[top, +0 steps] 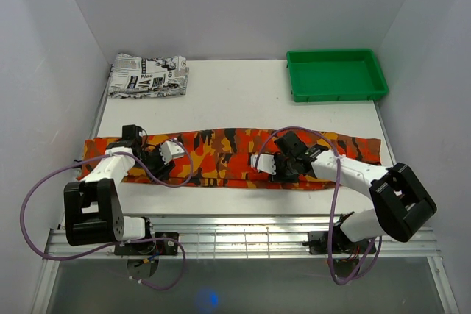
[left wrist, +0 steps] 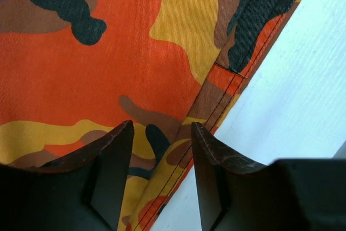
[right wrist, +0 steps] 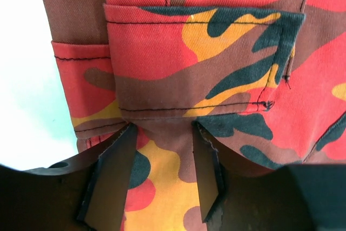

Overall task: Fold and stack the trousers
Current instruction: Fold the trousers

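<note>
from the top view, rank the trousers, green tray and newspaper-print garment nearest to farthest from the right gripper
Measured from the right gripper:
1. trousers, directly beneath it, stretched across the middle of the table.
2. green tray, at the far right corner.
3. newspaper-print garment, at the far left corner.

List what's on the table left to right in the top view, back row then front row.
Back row: newspaper-print garment → green tray. Front row: left hand → right hand, both over the trousers, which span nearly the full width, so they get no single slot.
</note>
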Available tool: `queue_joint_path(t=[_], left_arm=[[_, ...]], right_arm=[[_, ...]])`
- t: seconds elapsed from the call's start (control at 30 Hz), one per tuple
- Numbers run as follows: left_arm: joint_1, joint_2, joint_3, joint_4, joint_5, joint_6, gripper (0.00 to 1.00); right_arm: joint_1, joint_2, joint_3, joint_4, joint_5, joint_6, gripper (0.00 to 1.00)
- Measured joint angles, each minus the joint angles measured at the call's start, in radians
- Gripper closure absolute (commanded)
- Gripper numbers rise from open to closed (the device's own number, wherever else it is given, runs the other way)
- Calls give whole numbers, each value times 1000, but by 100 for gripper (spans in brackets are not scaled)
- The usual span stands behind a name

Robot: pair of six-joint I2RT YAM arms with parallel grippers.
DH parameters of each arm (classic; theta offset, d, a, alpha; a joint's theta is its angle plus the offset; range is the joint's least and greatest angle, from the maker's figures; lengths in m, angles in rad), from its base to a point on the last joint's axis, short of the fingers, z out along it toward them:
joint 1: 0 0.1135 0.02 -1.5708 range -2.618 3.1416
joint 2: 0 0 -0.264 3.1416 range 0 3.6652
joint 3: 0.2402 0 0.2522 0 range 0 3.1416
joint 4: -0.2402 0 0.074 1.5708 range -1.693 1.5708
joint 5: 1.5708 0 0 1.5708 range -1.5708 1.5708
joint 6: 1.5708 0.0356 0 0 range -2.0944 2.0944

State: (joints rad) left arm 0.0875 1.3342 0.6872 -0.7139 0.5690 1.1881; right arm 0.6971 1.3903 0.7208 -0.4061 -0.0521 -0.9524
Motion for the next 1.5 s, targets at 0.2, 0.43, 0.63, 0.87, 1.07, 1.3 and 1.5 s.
queue_joint_path(t=[0.2,0.43,0.63,0.87,1.07,1.3,1.5], left_arm=[[-5,7,0,31,-9,-6,72],[-5,20,0,42,-14,-7,100],[-5,19,1,21,-1,-6,100],[-5,19,24,-16,24,-11,100],[-5,4,51,-45,45,-7,82],[-5,-28,40,-64,56,24,55],[-12,-35,26,-43,54,28,52]], right_arm=[[6,0,-18,51,43,9,61],[6,-18,-31,65,77,10,92],[6,-92,-30,39,54,10,92],[5,-99,9,-20,-5,9,92],[1,-114,27,-59,-41,2,92],[-43,-154,81,-94,-96,11,92],[-103,-151,103,-97,-146,25,92]])
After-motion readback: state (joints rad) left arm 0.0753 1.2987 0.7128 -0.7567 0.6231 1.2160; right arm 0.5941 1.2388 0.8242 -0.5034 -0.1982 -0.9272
